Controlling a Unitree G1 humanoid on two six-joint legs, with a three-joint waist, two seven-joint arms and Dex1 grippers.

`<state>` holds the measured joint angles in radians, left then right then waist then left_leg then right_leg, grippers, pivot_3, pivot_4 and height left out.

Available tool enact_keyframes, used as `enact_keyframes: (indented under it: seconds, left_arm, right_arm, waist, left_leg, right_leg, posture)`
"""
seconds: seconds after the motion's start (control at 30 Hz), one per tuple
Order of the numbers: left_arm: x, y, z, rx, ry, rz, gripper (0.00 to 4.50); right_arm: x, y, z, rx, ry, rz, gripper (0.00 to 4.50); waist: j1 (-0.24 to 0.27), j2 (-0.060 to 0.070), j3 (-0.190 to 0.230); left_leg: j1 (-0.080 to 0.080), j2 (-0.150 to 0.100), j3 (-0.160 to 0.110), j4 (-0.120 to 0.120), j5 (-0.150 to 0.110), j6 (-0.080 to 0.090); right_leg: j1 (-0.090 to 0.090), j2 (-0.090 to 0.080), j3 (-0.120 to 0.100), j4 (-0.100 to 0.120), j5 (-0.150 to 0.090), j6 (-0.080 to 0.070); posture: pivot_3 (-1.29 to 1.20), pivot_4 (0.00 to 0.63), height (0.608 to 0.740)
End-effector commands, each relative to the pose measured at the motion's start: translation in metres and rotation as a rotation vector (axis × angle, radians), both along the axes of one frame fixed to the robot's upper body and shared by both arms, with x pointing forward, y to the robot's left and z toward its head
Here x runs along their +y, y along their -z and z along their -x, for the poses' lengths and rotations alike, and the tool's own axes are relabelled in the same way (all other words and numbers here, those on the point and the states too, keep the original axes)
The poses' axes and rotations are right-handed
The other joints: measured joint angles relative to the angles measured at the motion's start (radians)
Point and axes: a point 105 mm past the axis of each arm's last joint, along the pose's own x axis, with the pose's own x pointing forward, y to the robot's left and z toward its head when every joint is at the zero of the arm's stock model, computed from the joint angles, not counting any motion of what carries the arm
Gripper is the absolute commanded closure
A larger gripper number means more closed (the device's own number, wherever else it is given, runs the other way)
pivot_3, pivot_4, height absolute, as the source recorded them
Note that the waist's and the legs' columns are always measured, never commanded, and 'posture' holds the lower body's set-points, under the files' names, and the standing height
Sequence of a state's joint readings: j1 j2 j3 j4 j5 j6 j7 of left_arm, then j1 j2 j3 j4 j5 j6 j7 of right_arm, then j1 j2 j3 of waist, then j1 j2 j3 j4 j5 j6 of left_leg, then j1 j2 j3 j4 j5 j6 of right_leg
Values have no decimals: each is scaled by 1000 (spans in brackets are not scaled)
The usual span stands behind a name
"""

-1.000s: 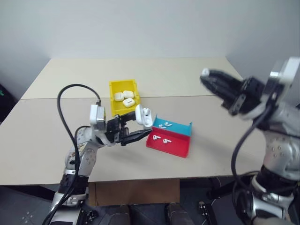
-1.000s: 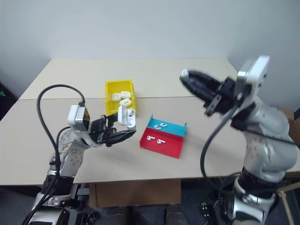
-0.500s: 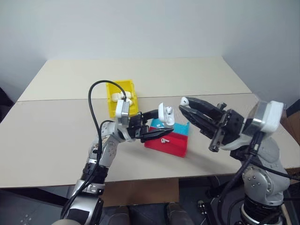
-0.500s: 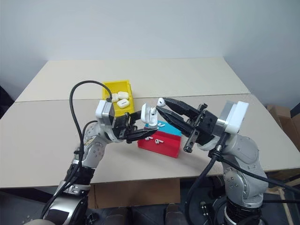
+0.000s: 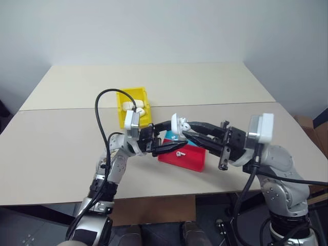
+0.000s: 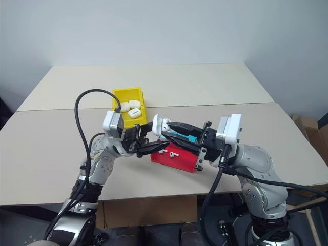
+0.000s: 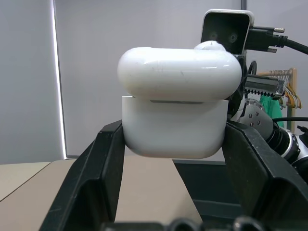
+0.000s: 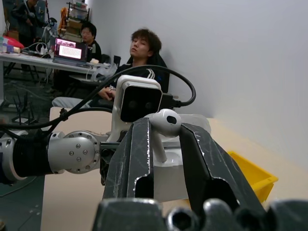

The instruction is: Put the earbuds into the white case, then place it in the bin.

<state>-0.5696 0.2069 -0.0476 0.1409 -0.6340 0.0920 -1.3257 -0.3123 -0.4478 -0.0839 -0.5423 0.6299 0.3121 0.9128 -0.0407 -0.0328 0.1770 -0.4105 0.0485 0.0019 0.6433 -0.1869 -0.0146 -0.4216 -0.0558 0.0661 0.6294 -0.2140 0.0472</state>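
Beige desk point(image 5: 61, 148) at frame centre: left hand point(image 5: 171, 142) clamps the white case point(image 5: 176, 126), lid up, above the tray point(image 5: 189, 160). Right hand point(image 8: 161, 139) pinches an earbud point(image 8: 165, 122) by its head. Both look light, rigid and slippery; grip flat sides gently.

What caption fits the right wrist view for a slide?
Right gripper pinches an earbud just in front of the open white case held by the left gripper.
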Motion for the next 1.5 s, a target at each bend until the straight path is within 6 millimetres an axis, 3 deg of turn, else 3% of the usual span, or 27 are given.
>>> enact_keyframes:
  seconds: [0.03, 0.47, 0.7, 0.97, 1.13, 1.27, 1.5]
  left_arm:
    - [2, -12, 5, -64, -3, 33, 1740]
    - [2, -9, 6, -71, -5, 29, 1740]
    - [3, -9, 6, -72, -10, 36, 1740]
    - [5, -2, 1, -57, -31, 10, 1740]
    - [2, 9, -15, -59, -97, -73, 1740]
    - [-9, 7, -30, -92, -138, -121, 1740]
    - [-25, 4, -41, -148, -157, -162, 1740]
  right_arm:
    - [3, -3, 3, -9, -20, 18, 3826]
    - [2, 3, 2, 26, -22, 55, 3826]
    - [1, 5, -1, -19, 23, 76, 1502]
    - [-11, 1, -3, -28, 63, 63, 1502]
    - [-30, -11, -13, -28, 126, 80, 1502]
    - [-31, -27, -22, -4, 132, 155, 1502]
    - [-16, -38, -26, -31, 103, 270, 3678]
  waist:
    - [0, 0, 0]
    - [1, 0, 0]
    - [1, 0, 0]
    - [1, 0, 0]
    - [4, 0, 0]
    - [4, 0, 0]
    - [3, -1, 0]
  left_leg:
    - [0, 0, 0, 0, 0, 0]
    - [0, 0, 0, 0, 0, 0]
    - [0, 0, 0, 0, 0, 0]
    - [0, 0, 0, 0, 0, 0]
    - [0, 0, 0, 0, 0, 0]
    - [-1, -1, 0, 0, 0, 0]
    - [-4, -1, 0, 0, 0, 1]
  right_leg:
    - [0, 0, 0, 0, 0, 0]
    - [0, 0, 0, 0, 0, 0]
    - [0, 0, 0, 0, 0, 0]
    - [0, 0, 0, 0, 0, 0]
    - [0, 0, 0, 0, 0, 0]
    - [0, 0, 0, -1, 0, 0]
    - [-2, 0, 0, -3, 0, 0]
  posture:
    - [0, 150, 740]
    - [0, 150, 740]
    - [0, 150, 740]
    - [0, 150, 740]
    - [0, 150, 740]
    - [0, 150, 740]
    - [0, 150, 740]
